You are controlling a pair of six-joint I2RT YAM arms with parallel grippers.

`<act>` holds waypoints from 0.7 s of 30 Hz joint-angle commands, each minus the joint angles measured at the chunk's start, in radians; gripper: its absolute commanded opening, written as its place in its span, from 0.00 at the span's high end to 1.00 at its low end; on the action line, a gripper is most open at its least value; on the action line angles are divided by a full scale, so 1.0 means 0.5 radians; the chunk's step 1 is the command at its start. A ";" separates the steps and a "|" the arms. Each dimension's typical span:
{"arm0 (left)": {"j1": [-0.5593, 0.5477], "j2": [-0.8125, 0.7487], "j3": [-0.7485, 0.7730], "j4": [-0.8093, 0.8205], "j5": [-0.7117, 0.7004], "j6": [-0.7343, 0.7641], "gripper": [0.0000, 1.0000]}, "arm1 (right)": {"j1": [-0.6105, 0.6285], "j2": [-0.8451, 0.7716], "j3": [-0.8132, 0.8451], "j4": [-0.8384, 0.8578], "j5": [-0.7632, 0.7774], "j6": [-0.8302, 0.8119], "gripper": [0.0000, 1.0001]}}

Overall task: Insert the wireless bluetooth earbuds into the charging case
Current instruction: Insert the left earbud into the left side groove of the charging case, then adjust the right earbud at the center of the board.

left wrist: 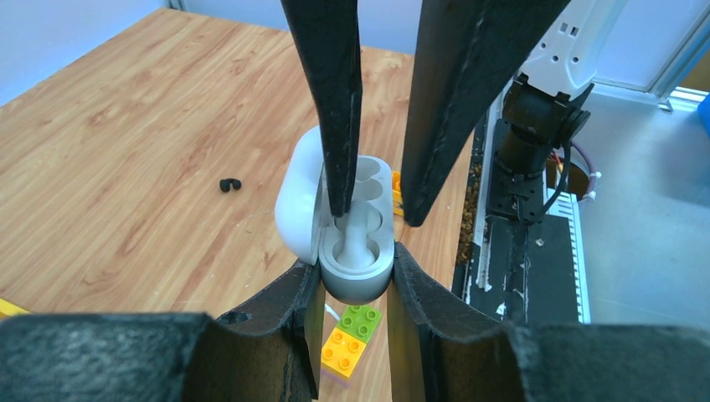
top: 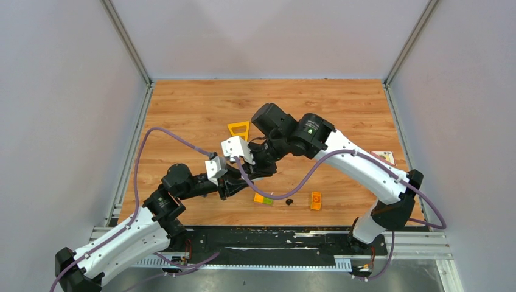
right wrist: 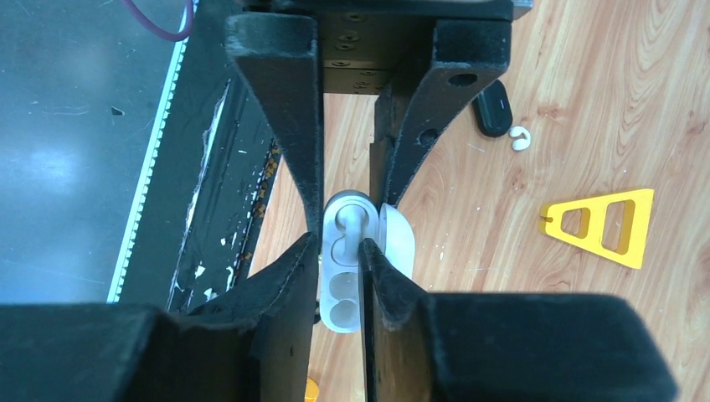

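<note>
Case: white charging case lifted, lid swung back, your left gripper clamped across its base | Right gripper: jaws slightly parted, gripping nothing, tips at the white earbud in its well | Black earbud on the table | Handling: likely light, glossy, slippery; pinch its rounded body gently.

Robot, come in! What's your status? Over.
Left claw shut on the open charging case. Right claw open over it, white earbud sitting in a slot. Nothing blocking; small black piece loose on the table.
</note>
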 commanded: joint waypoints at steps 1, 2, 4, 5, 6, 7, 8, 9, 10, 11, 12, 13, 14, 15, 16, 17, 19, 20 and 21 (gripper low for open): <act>0.005 -0.018 0.008 0.093 -0.008 0.039 1.00 | 0.023 -0.096 0.162 -0.128 -0.111 -0.079 0.73; 0.006 -0.015 0.008 0.093 -0.007 0.039 1.00 | 0.026 -0.116 0.177 -0.153 -0.122 -0.081 0.73; 0.005 -0.012 0.011 0.093 -0.006 0.041 1.00 | 0.027 -0.156 0.205 -0.194 -0.136 -0.084 0.73; 0.006 -0.011 0.011 0.093 -0.006 0.042 1.00 | 0.027 -0.191 0.212 -0.200 -0.132 -0.082 0.73; 0.005 -0.009 0.011 0.094 -0.006 0.039 1.00 | 0.026 -0.215 0.220 -0.201 -0.125 -0.081 0.73; 0.006 -0.007 0.011 0.097 -0.005 0.039 1.00 | 0.025 -0.235 0.229 -0.199 -0.110 -0.076 0.74; 0.007 -0.006 0.011 0.096 -0.001 0.039 1.00 | 0.021 -0.250 0.243 -0.192 -0.082 -0.065 0.74; 0.007 -0.004 0.011 0.098 0.000 0.039 1.00 | 0.000 -0.256 0.262 -0.182 -0.056 -0.051 0.74; 0.007 -0.001 0.011 0.100 0.001 0.039 1.00 | -0.058 -0.253 0.290 -0.161 -0.061 -0.033 0.75; 0.007 0.004 0.011 0.099 0.000 0.039 1.00 | -0.151 -0.242 0.309 -0.135 -0.105 -0.008 0.75; 0.007 0.006 0.013 0.099 0.003 0.039 1.00 | -0.307 -0.217 0.322 -0.094 -0.188 0.036 0.76; 0.005 0.008 0.014 0.099 0.004 0.038 1.00 | -0.498 -0.177 0.336 -0.063 -0.331 0.081 0.76; 0.006 0.007 0.014 0.099 0.002 0.038 1.00 | -0.687 -0.128 0.344 -0.030 -0.469 0.118 0.76; 0.006 0.005 0.015 0.094 0.003 0.038 1.00 | -0.868 -0.064 0.344 0.010 -0.584 0.154 0.76; 0.006 0.004 0.017 0.088 -0.002 0.041 1.00 | -1.011 -0.005 0.330 0.048 -0.688 0.186 0.76; 0.006 -0.001 0.017 0.083 -0.003 0.042 1.00 | -1.135 0.060 0.312 0.093 -0.773 0.209 0.76; 0.007 -0.017 0.015 0.067 -0.020 0.047 1.00 | -1.266 0.174 0.247 0.174 -0.867 0.216 0.76; 0.007 -0.026 0.014 0.058 -0.029 0.052 1.00 | -1.287 0.223 0.211 0.206 -0.863 0.185 0.76; 0.007 -0.036 0.014 0.051 -0.037 0.055 1.00 | -1.292 0.271 0.176 0.234 -0.847 0.140 0.76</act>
